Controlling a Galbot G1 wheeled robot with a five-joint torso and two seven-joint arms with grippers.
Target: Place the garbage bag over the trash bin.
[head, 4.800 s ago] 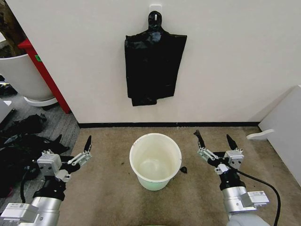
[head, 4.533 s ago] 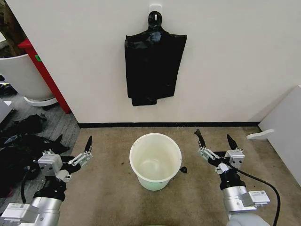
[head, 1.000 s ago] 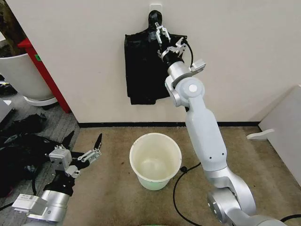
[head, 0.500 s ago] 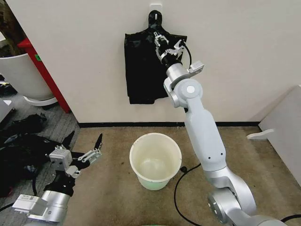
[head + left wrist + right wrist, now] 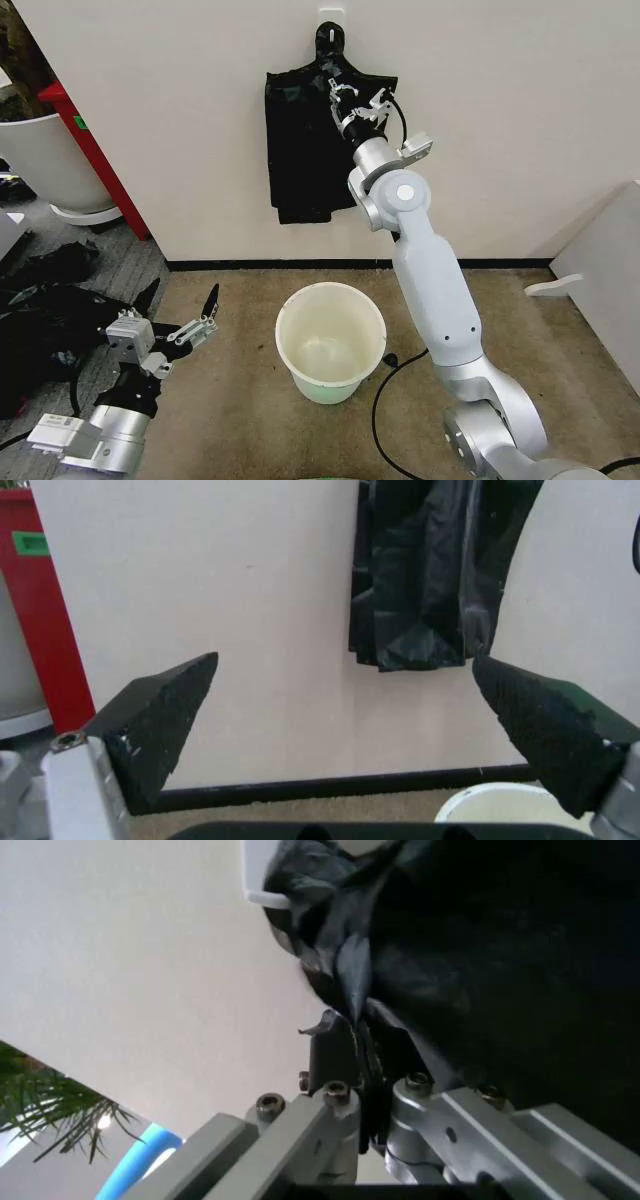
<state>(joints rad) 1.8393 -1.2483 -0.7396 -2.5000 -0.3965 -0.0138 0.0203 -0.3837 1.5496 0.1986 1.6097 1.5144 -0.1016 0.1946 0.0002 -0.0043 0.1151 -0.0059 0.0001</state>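
Note:
The cream-white trash bin [image 5: 284, 335] stands on the carpet below the wall, and its rim [image 5: 498, 804] also shows in the left wrist view. A flat black sheaf of bags [image 5: 305, 150] hangs from a wall hook. My right arm reaches up to it. My right gripper [image 5: 352, 101] is shut on a fold of the front garbage bag [image 5: 345, 967], just below the knotted neck; the fingertips [image 5: 338, 1054] pinch the glossy plastic. My left gripper [image 5: 181, 300] hovers low to the left of the bin, open and with nothing in it [image 5: 340, 727].
A large white tub [image 5: 40, 160] and a red stand [image 5: 95, 155] sit at the far left. Dull black plastic heaps [image 5: 45, 300] lie on the floor beside my left arm. A white panel [image 5: 610, 270] stands at the right. A cable [image 5: 385, 375] trails by the bin.
My right arm has risen from beside the bin to the hanging sheaf. In the last second its gripper shut on the plastic. My left gripper has shifted slightly.

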